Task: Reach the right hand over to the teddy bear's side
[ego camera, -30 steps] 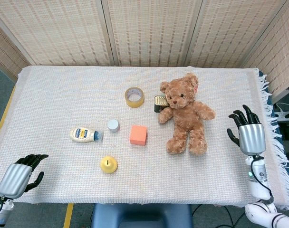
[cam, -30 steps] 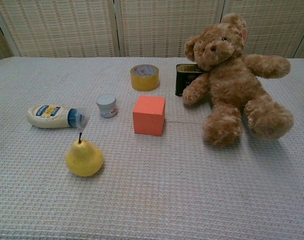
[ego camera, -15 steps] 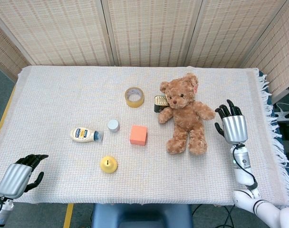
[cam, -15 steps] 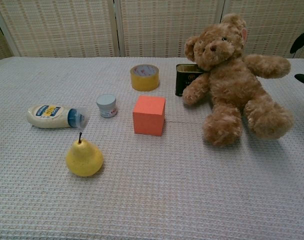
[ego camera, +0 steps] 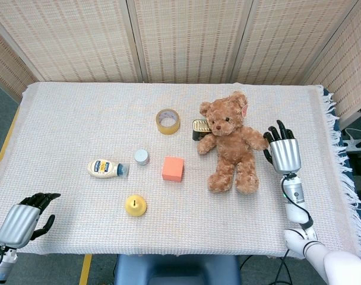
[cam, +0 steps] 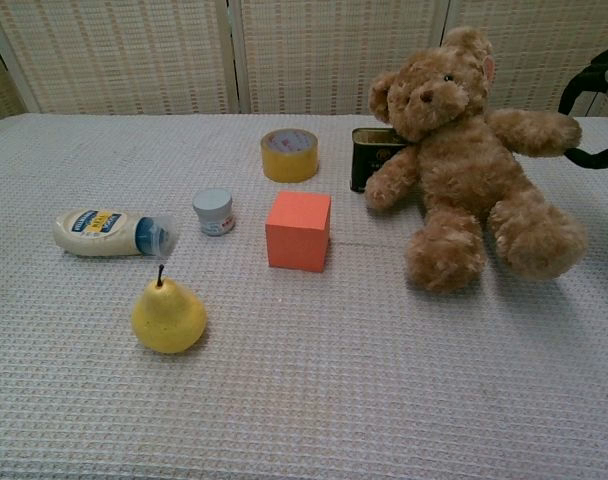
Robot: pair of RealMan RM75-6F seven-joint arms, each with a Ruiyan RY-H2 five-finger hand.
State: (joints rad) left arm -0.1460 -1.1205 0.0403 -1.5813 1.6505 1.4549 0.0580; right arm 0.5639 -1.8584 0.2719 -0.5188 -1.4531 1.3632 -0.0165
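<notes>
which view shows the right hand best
The head view: the whole right hand shows from above, fingers apart, beside the teddy bear. The chest view catches only dark fingers at its right edge.

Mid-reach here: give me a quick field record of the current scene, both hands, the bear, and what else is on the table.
right hand: fingers apart, holding nothing, beside the bear's outstretched arm; contact unclear
left hand: at the near left table edge, fingers loosely curled, holding nothing
brown plush teddy bear: sitting right of centre
dark tin can: behind the bear's other arm
orange cube: mid-table
yellow tape roll: behind the cube
yellow pear: upright
mayonnaise bottle: lying on its side
small white jar: upright
</notes>
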